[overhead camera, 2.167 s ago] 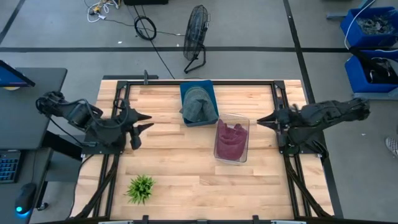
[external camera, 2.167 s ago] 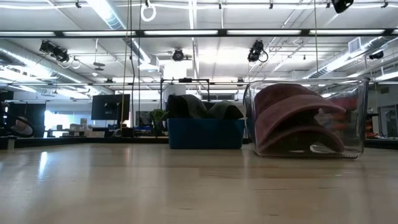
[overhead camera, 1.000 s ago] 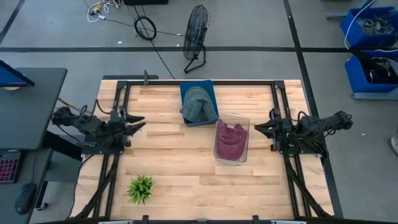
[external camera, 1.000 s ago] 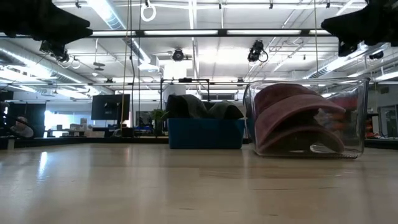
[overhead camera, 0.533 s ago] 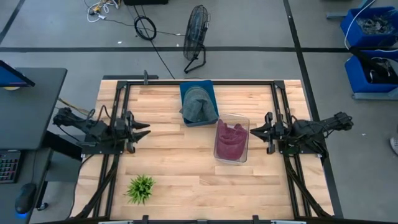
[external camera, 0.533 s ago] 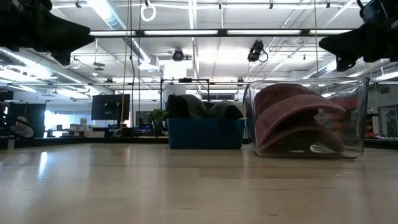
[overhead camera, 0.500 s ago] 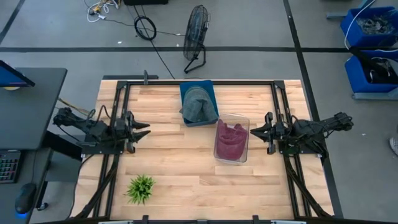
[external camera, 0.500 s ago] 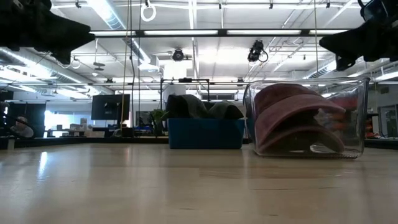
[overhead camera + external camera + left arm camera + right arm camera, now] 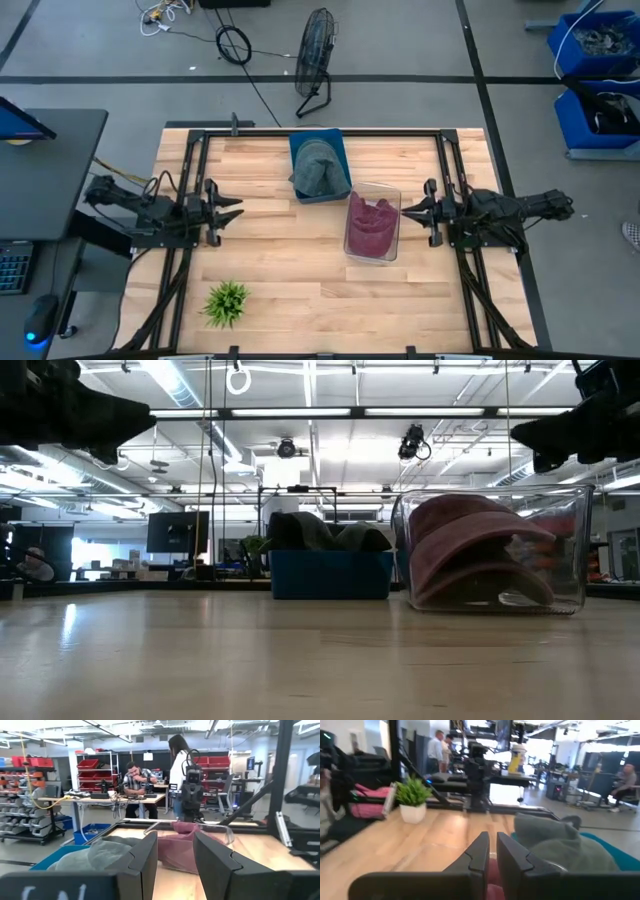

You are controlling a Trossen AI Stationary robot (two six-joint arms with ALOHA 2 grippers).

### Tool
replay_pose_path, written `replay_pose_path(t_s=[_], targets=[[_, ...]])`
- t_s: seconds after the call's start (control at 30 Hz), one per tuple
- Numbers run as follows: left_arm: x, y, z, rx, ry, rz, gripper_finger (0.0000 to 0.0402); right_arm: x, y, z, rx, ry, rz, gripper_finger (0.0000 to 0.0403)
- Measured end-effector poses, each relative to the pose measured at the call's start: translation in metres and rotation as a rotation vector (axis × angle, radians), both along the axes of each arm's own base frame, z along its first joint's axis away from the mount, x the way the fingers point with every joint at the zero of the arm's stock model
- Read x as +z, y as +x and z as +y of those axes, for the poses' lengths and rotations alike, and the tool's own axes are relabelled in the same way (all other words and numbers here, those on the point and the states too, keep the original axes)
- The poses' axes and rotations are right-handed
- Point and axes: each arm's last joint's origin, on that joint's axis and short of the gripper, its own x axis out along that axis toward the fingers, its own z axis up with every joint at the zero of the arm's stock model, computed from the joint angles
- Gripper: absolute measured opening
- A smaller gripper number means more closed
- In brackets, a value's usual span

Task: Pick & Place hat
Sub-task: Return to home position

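Observation:
A grey-green hat (image 9: 318, 170) lies in a blue bin (image 9: 341, 150) at the table's far middle. A maroon hat (image 9: 370, 226) lies in a clear container (image 9: 396, 204) right of the middle; both hats also show in the low view, grey-green (image 9: 318, 530) and maroon (image 9: 468, 548). My left gripper (image 9: 232, 209) hovers open at the left edge, pointing right; its fingers stand apart (image 9: 175, 857). My right gripper (image 9: 406, 209) hovers by the right edge, pointing left, just short of the container; its fingers (image 9: 493, 850) are almost together, only a thin slit between them. Neither touches anything.
A small potted plant (image 9: 226, 302) stands at the near left. Black rails (image 9: 190, 250) run along the left and right edges. Bare wood lies in the near middle of the table (image 9: 300, 290). People stand and sit in the room beyond the table (image 9: 176, 770).
Both arms have sunk lower at their table edges and folded out flatter, coming into the low view's top corners. Each gripper's tip has come down closer to the table top. The hats and containers have stayed put.

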Motion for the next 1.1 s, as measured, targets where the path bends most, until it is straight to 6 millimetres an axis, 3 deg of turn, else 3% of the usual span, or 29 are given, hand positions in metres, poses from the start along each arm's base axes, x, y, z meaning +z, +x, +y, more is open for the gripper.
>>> replay_pose_path(t_s=[0.27, 1.1], targets=[[-0.003, 0.002, 0.004, 0.026, 0.049, 0.036, 0.0128, -0.005, 0.001, -0.006, 0.048, -0.037, 0.032, 0.0038], [-0.013, 0.005, 0.007, -0.068, 0.072, 0.122, 0.0128, -0.005, 0.001, -0.012, -0.022, -0.073, 0.026, 0.0038]])
